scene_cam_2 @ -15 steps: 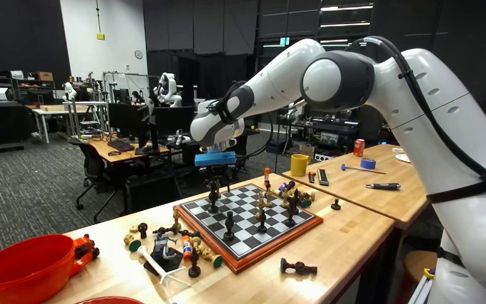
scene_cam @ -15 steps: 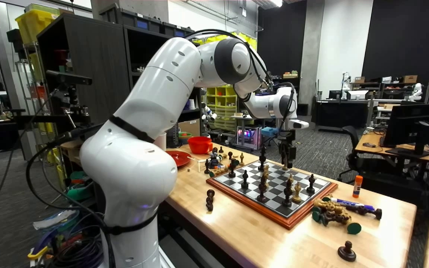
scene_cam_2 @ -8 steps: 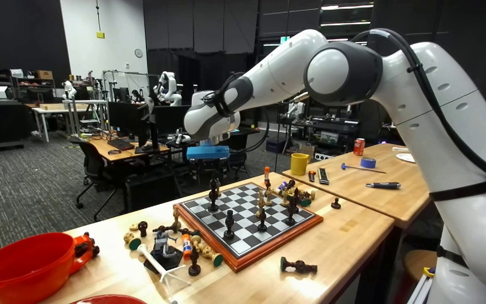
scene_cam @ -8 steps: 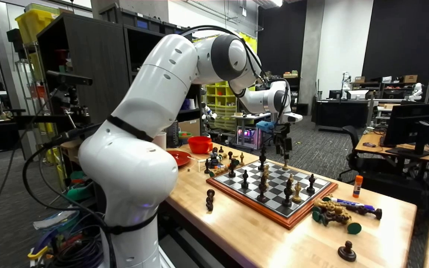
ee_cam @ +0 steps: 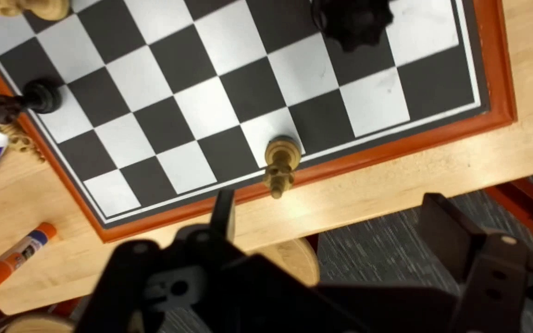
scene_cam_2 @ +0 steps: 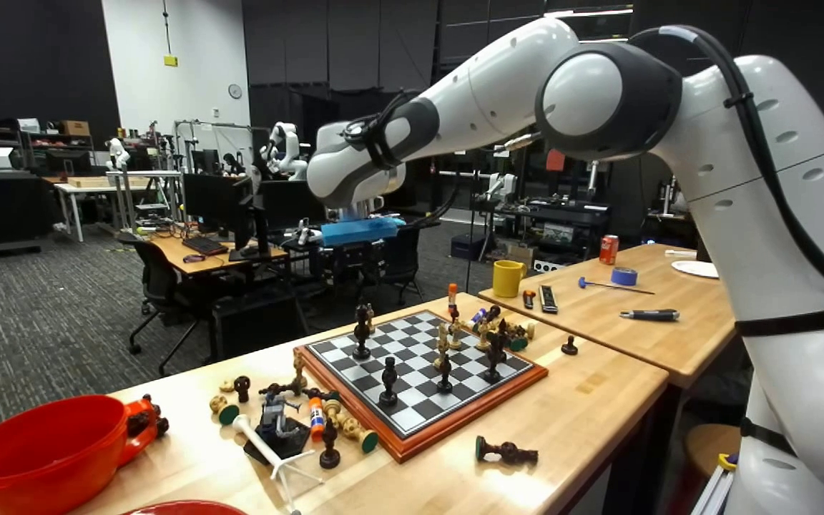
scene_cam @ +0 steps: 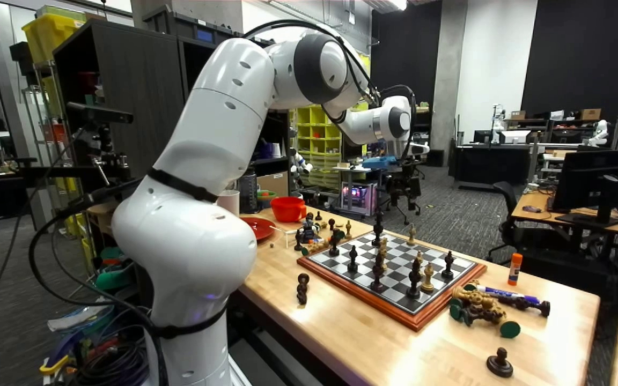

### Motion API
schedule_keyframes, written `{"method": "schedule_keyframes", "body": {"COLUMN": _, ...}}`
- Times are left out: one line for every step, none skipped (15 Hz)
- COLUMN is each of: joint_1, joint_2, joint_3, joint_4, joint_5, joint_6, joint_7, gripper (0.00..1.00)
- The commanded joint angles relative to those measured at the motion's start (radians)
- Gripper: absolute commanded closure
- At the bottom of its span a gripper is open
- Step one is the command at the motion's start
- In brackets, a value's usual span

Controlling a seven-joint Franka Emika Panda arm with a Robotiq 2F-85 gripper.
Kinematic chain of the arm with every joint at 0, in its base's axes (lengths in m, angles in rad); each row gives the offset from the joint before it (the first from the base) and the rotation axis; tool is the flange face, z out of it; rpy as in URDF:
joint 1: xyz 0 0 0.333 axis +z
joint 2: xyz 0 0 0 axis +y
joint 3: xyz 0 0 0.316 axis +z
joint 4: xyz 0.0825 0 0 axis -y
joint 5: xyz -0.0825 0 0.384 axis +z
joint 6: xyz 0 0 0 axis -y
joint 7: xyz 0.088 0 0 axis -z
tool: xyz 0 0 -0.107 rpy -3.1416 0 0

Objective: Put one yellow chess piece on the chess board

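The chess board (scene_cam: 360,292), checkered with a brown wooden frame, lies on the table; it also shows in an exterior view (scene_cam_2: 473,418) and the wrist view (ee_cam: 400,144). A yellow chess piece (ee_cam: 282,159) stands upright on a light square at the board's far edge; both exterior views show it (scene_cam: 411,235) (scene_cam_2: 370,317). My gripper (ee_cam: 329,203) is open and empty, its fingers wide apart. In both exterior views the gripper (scene_cam: 403,195) (scene_cam_2: 349,268) hangs above the board's far edge, apart from the piece. Other yellow pieces (scene_cam: 428,277) stand on the board.
Several dark pieces (scene_cam: 353,259) stand on the board. Loose pieces (scene_cam: 478,303), a marker (scene_cam: 510,294) and a glue stick (scene_cam: 515,268) lie or stand beside it. A red bowl (scene_cam_2: 47,454), a small figure (scene_cam_2: 277,422) and more pieces are at the opposite side.
My gripper has risen from around the yellow piece at the far edge to well above it. The piece has stayed standing on the board.
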Motion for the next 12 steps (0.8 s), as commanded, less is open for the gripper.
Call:
{"method": "schedule_keyframes", "body": {"joint_1": -0.013, "joint_2": -0.055, "joint_3": 0.041, "joint_4": 0.036, "joint_5": 0.013, "joint_6": -0.178, "joint_7": -0.177, "gripper": 0.0}}
{"method": "schedule_keyframes", "body": {"joint_1": -0.018, "joint_2": -0.064, "joint_3": 0.054, "joint_4": 0.045, "joint_5": 0.022, "joint_6": -0.205, "joint_7": -0.233, "gripper": 0.0}}
{"method": "schedule_keyframes", "body": {"joint_1": -0.023, "joint_2": -0.071, "joint_3": 0.065, "joint_4": 0.05, "joint_5": 0.028, "joint_6": -0.221, "joint_7": -0.287, "gripper": 0.0}}
{"method": "schedule_keyframes", "body": {"joint_1": -0.027, "joint_2": -0.077, "joint_3": 0.075, "joint_4": 0.052, "joint_5": 0.033, "joint_6": -0.227, "joint_7": -0.339, "gripper": 0.0}}
{"method": "schedule_keyframes", "body": {"joint_1": -0.03, "joint_2": -0.08, "joint_3": 0.085, "joint_4": 0.056, "joint_5": 0.036, "joint_6": -0.24, "joint_7": -0.391, "gripper": 0.0}}
{"method": "schedule_keyframes", "body": {"joint_1": -0.034, "joint_2": -0.083, "joint_3": 0.094, "joint_4": 0.053, "joint_5": 0.037, "joint_6": -0.239, "joint_7": -0.444, "gripper": 0.0}}
{"method": "schedule_keyframes", "body": {"joint_1": -0.037, "joint_2": -0.082, "joint_3": 0.103, "joint_4": 0.049, "joint_5": 0.034, "joint_6": -0.234, "joint_7": -0.496, "gripper": 0.0}}
{"method": "schedule_keyframes", "body": {"joint_1": -0.023, "joint_2": -0.062, "joint_3": 0.085, "joint_4": 0.066, "joint_5": 0.022, "joint_6": -0.223, "joint_7": -0.406, "gripper": 0.0}}
{"method": "schedule_keyframes", "body": {"joint_1": -0.026, "joint_2": -0.062, "joint_3": 0.091, "joint_4": 0.066, "joint_5": 0.022, "joint_6": -0.224, "joint_7": -0.44, "gripper": 0.0}}
{"method": "schedule_keyframes", "body": {"joint_1": -0.027, "joint_2": -0.062, "joint_3": 0.094, "joint_4": 0.066, "joint_5": 0.022, "joint_6": -0.224, "joint_7": -0.457, "gripper": 0.0}}
{"method": "schedule_keyframes", "body": {"joint_1": -0.027, "joint_2": -0.062, "joint_3": 0.096, "joint_4": 0.065, "joint_5": 0.022, "joint_6": -0.224, "joint_7": -0.467, "gripper": 0.0}}
{"method": "schedule_keyframes", "body": {"joint_1": -0.028, "joint_2": -0.062, "joint_3": 0.097, "joint_4": 0.065, "joint_5": 0.022, "joint_6": -0.224, "joint_7": -0.472, "gripper": 0.0}}
